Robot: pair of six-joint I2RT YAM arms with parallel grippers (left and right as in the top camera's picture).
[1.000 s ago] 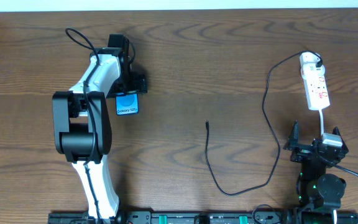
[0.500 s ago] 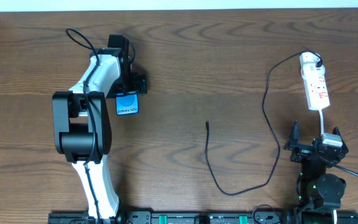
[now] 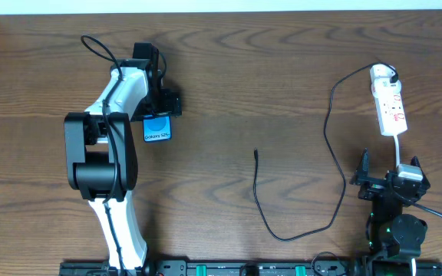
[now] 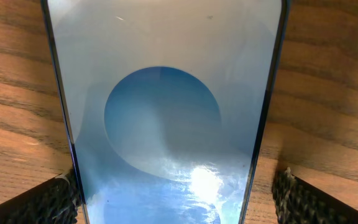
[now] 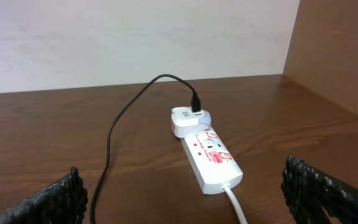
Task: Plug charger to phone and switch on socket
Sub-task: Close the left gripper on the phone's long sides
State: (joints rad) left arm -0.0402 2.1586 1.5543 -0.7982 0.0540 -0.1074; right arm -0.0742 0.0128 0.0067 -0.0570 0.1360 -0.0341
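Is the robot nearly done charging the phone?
Not yet. Done: the charger is already plugged into the socket. Happening now: the left gripper is open, with a finger on each side of the phone. Left to do: the charger's small tip lies loose on the table, away from the phone, so it must go in. Then the socket gets switched on.

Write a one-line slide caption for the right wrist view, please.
Open right pincer facing the white socket, the charger plugged into its far end, on a wooden table.
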